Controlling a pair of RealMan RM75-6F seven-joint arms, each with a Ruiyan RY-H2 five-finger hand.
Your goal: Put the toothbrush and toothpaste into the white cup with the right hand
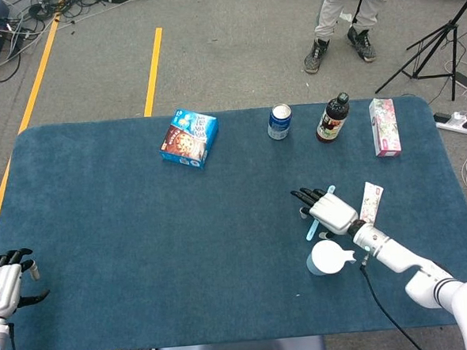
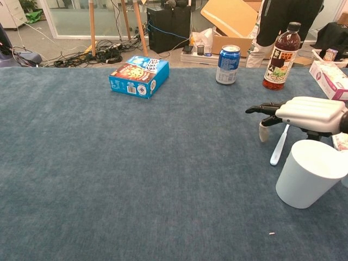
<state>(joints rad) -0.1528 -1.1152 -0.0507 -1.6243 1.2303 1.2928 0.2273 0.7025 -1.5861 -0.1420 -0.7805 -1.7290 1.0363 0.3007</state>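
Observation:
The white cup (image 1: 327, 258) (image 2: 308, 173) stands upright near the table's front right. A light blue toothbrush (image 1: 310, 229) (image 2: 278, 147) lies tilted on the cloth just behind the cup. My right hand (image 1: 331, 209) (image 2: 304, 113) hovers flat over the toothbrush's middle, fingers stretched out and index finger bent down beside it without touching. The brush's upper end sticks out past the hand's far side. The toothpaste tube (image 1: 371, 201) (image 2: 341, 141) lies to the right of the hand. My left hand (image 1: 6, 284) hovers at the table's front left corner, holding nothing.
Along the back of the blue table (image 1: 142, 228) stand a blue snack box (image 1: 188, 138), a blue can (image 1: 279, 121), a dark bottle (image 1: 333, 119) and a tissue box (image 1: 383, 126). A person and a tripod stand beyond the far edge.

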